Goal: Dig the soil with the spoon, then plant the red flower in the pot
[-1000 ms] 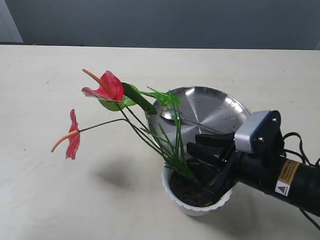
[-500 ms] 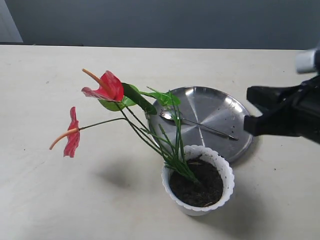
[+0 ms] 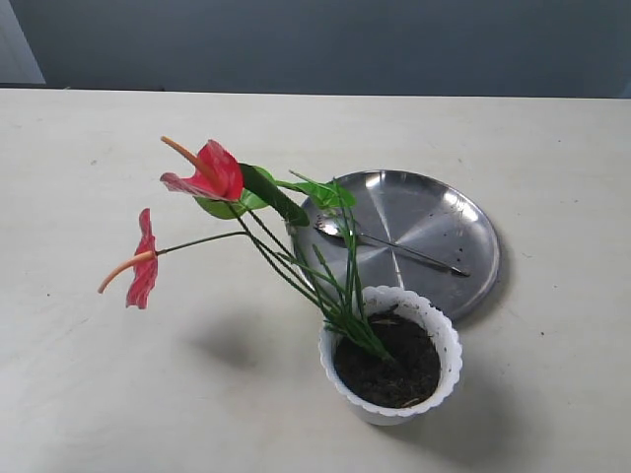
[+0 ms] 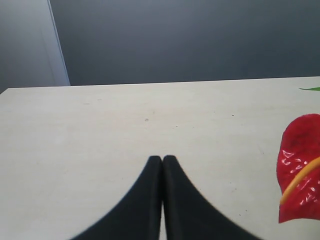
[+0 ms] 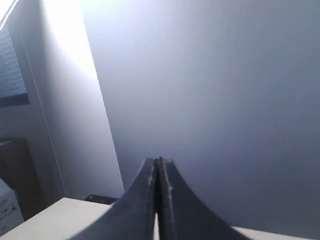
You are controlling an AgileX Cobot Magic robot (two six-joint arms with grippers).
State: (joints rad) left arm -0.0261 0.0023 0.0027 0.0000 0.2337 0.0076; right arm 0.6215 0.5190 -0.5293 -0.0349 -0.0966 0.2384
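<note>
The red flower (image 3: 212,172) stands planted in the white scalloped pot (image 3: 449,340), its stems leaning left out of the dark soil (image 3: 399,365). A second bloom (image 3: 144,264) hangs lower on the left. The steel spoon (image 3: 389,243) lies on the round steel plate (image 3: 463,222) behind the pot. Neither arm shows in the exterior view. My left gripper (image 4: 162,159) is shut and empty above the bare table, with one red bloom (image 4: 300,167) off to its side. My right gripper (image 5: 158,161) is shut and empty, pointing at a grey wall.
The pale table (image 3: 99,394) spreads out on all sides of the pot and plate. A dark wall runs behind the table's far edge (image 3: 315,94). In the right wrist view a table corner (image 5: 50,220) and a light wall panel (image 5: 60,100) show.
My right arm has pulled away from the pot, moving right and up until it left the exterior view. The flower, pot, spoon and plate have stayed in place.
</note>
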